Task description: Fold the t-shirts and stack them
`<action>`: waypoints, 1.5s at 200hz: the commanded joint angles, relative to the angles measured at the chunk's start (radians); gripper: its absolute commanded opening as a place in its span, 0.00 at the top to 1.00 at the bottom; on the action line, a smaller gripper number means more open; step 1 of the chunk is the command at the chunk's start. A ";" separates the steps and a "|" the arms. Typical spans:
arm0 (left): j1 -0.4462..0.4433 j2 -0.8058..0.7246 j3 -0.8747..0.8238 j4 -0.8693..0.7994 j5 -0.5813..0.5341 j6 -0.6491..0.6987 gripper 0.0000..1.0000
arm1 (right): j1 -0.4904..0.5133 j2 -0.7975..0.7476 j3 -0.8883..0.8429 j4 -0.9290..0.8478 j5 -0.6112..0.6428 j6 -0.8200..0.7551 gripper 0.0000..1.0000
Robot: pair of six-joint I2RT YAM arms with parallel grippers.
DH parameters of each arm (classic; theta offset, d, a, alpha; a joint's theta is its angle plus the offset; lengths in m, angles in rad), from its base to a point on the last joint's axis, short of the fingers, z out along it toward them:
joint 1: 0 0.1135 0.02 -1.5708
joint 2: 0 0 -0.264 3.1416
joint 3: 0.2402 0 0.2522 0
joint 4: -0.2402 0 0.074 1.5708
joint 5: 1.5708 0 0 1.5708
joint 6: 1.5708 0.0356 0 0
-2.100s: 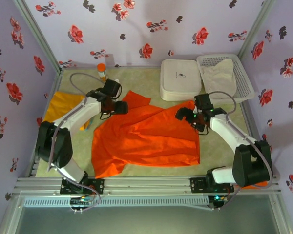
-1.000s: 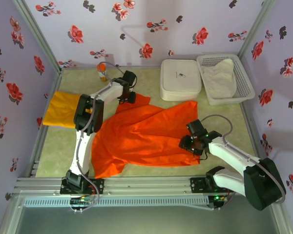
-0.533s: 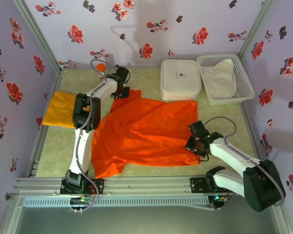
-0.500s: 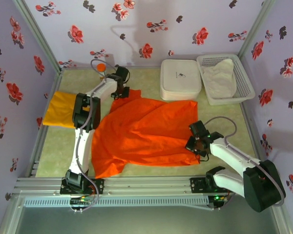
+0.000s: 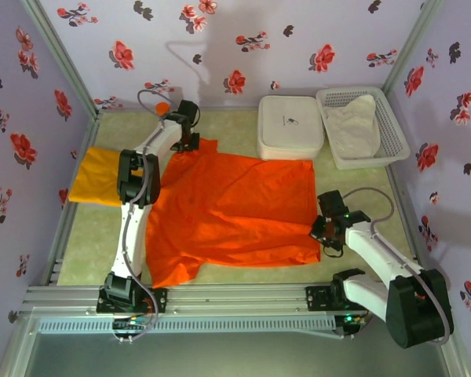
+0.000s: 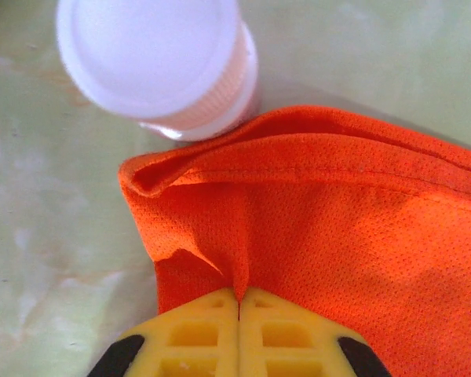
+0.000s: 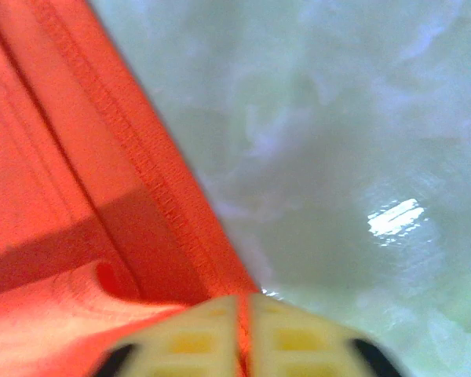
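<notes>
The orange-red t-shirt (image 5: 235,208) lies spread across the middle of the table. My left gripper (image 5: 191,140) is at its far left corner, next to a small bottle. In the left wrist view that gripper (image 6: 239,297) is shut on a pinched fold of the orange fabric (image 6: 337,220). My right gripper (image 5: 322,235) is at the shirt's near right corner. Its jaws (image 7: 243,305) are closed to a thin slit with the hem (image 7: 153,188) caught between them. The yellow-orange t-shirt (image 5: 98,174) lies folded by the left wall.
A small bottle (image 5: 163,106) stands at the back left, and its white round end (image 6: 153,59) is just beyond the shirt corner. A white closed box (image 5: 290,128) and a white basket (image 5: 392,129) holding pale cloth sit at the back right.
My left gripper shut on the far corner and pulled it back and left. My right gripper closed on the near right corner. The shirt now lies flatter and wider.
</notes>
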 commanded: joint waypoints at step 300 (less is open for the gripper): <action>0.035 -0.178 -0.101 -0.018 0.045 -0.074 0.46 | 0.158 -0.135 0.151 -0.034 -0.070 -0.018 0.29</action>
